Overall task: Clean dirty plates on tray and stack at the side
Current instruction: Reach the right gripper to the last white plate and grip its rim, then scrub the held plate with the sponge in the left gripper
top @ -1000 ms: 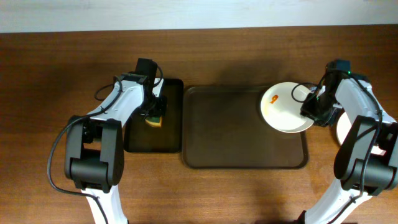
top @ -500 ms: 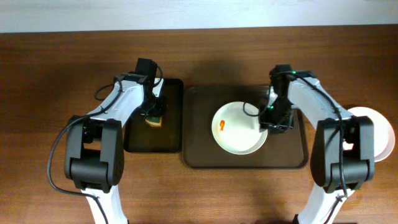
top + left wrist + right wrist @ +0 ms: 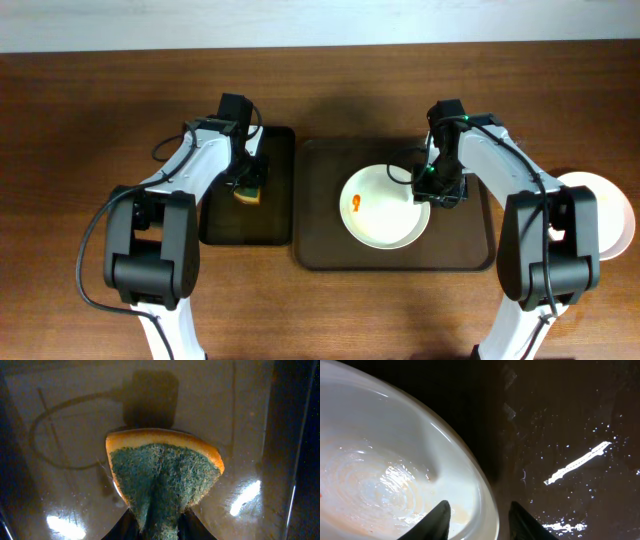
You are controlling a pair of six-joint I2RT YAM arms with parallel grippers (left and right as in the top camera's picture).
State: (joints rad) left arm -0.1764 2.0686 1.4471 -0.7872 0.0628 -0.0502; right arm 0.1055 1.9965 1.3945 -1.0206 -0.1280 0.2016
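Observation:
A white plate (image 3: 385, 207) with an orange-red smear (image 3: 356, 203) lies flat in the middle of the dark-brown tray (image 3: 330, 245). My right gripper (image 3: 437, 190) is at its right rim. In the right wrist view the gripper (image 3: 479, 505) is open and straddles the rim: one finger over the plate (image 3: 380, 460), the other over the tray (image 3: 560, 420), with gaps on both sides. My left gripper (image 3: 250, 182) is shut on a yellow-and-green sponge (image 3: 162, 470), held just above the black tray (image 3: 245, 228). A second white plate (image 3: 612, 215) rests on the table at the far right.
The narrow black tray (image 3: 75, 420) sits directly left of the brown tray. The right arm's links partly cover the far-right plate. Bare wooden table (image 3: 80, 150) lies left of the left arm and along the front edge.
The right arm carried the smeared plate from the tray's back right corner to its middle and set it down. Its jaws now stand apart round the rim. The left arm and sponge have not moved.

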